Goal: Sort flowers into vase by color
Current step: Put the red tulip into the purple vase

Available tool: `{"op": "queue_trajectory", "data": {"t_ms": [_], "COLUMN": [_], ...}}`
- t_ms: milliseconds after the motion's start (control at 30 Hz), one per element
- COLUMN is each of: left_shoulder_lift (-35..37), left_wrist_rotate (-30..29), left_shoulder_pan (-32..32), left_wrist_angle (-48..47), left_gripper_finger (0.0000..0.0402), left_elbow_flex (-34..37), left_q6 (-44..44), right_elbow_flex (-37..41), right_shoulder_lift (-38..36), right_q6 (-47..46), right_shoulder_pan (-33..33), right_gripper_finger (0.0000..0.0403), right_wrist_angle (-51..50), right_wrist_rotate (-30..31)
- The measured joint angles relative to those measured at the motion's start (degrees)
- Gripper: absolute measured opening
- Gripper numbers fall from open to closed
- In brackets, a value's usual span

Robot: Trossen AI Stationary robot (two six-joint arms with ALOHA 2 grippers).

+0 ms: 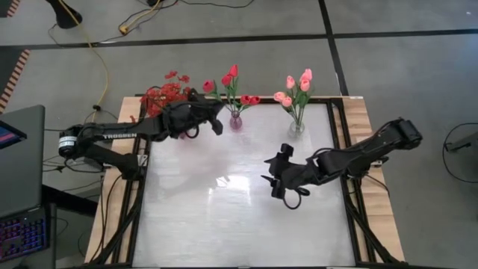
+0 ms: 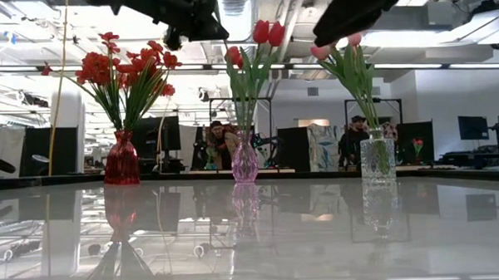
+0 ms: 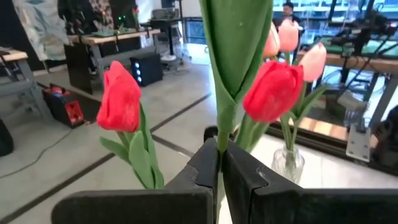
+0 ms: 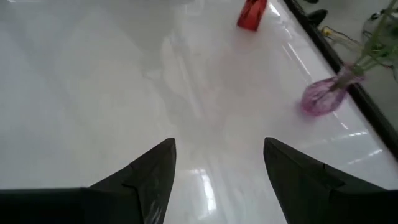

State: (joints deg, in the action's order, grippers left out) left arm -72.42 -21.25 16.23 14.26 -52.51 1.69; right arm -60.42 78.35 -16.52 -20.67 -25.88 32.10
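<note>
Three vases stand along the table's far edge. A red vase (image 2: 121,161) holds sprays of small red blossoms (image 1: 166,96). A purple vase (image 1: 235,120) holds red tulips (image 1: 229,76), and a clear vase (image 1: 296,128) holds pink tulips (image 1: 299,81). My left gripper (image 1: 216,124) hovers level between the red and purple vases, shut on a flower's green stem (image 3: 231,56). That flower's bud lies beyond the left wrist view's top, and its lower end is hidden. My right gripper (image 1: 275,176) hangs open over the table's middle, tilted down, with nothing between its fingers. My left gripper pinches the green stem and leaf base (image 3: 219,138) between its two fingers. The fingers come level from the table's left side and lie across the stem. The stem stands upright, rising above the fingers. Whether its lower end is in a vase, I cannot tell.
The white tabletop (image 1: 224,217) stretches bare toward the near edge. Dark frame rails (image 1: 349,217) run along the table's sides. A laptop (image 1: 21,161) sits off the left side. Beyond the far edge, people sit at desks (image 2: 220,141) in the room.
</note>
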Motion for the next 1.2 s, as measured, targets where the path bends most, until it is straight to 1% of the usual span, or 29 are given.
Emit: {"op": "queue_trajectory", "data": {"t_ms": [100,333,433,533,667,933,1200], "left_shoulder_lift": [0.0,0.0,-0.1,-1.2,-3.4,-5.4,-5.6], "left_wrist_rotate": [0.0,0.0,1.6,3.3,3.4,3.1,3.3], "left_shoulder_pan": [0.7,2.4,3.3,4.0,4.4,4.5,5.6], "left_wrist_angle": [0.8,0.7,0.7,0.6,0.4,-4.4,-6.1], "left_gripper_finger": [0.0000,0.0000,0.0000,0.0000,0.0000,0.0000,0.0000], "left_elbow_flex": [0.0,0.0,0.0,-0.2,-1.5,-5.7,-5.9], "left_q6": [-0.1,-1.0,-0.5,0.1,-0.1,-1.9,-2.0], "right_elbow_flex": [0.0,0.0,0.0,0.0,0.0,0.0,0.0], "right_shoulder_lift": [-1.1,-2.3,-2.3,-2.3,-2.3,-2.3,-2.3], "right_q6": [0.0,1.4,2.0,2.0,2.0,2.0,1.9], "right_shoulder_pan": [-0.4,-0.3,0.4,1.2,2.1,2.2,2.2], "right_gripper_finger": [0.0270,0.0270,0.0270,0.0270,0.0270,0.0270,0.0270], "right_wrist_angle": [-2.3,-3.4,-4.0,-5.0,-5.6,-6.0,-5.9], "right_wrist_rotate": [1.1,1.1,1.0,1.1,1.0,1.0,1.0]}}
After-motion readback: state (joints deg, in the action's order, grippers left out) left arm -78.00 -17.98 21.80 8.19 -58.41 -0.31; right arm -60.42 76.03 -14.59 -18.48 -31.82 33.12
